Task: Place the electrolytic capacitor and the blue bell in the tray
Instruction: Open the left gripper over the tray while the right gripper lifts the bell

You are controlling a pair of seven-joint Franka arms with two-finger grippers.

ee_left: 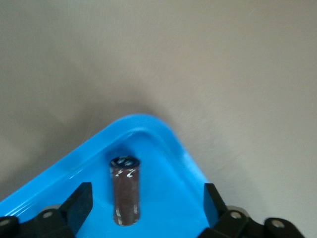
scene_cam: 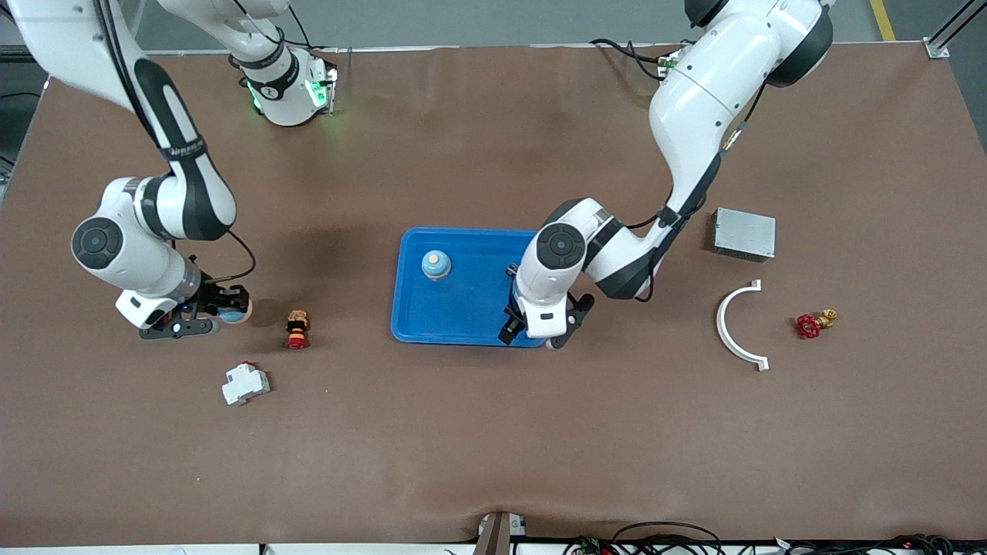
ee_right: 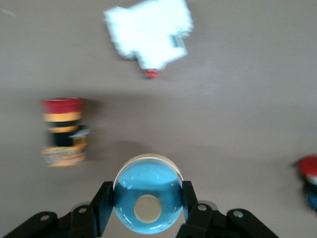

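Right gripper [scene_cam: 202,314] over bare table toward right arm's end, clamped on blue bell [ee_right: 147,200]; slip risk on that round dome during carry. Red-capped button [scene_cam: 296,329] and white breaker [scene_cam: 246,383] close by; low swing could clip button. Open table between there and tray [scene_cam: 463,327]. Second blue bell [scene_cam: 436,264] already in tray. Left gripper [scene_cam: 538,333] over tray corner, fingers spread wide, nothing held; capacitor [ee_left: 124,190] on its side just inside rim, could roll if brushed on lift-out.

Dark capacitor [ee_left: 124,191] on its side in blue tray [ee_left: 163,148] corner, between wide-spread jaws
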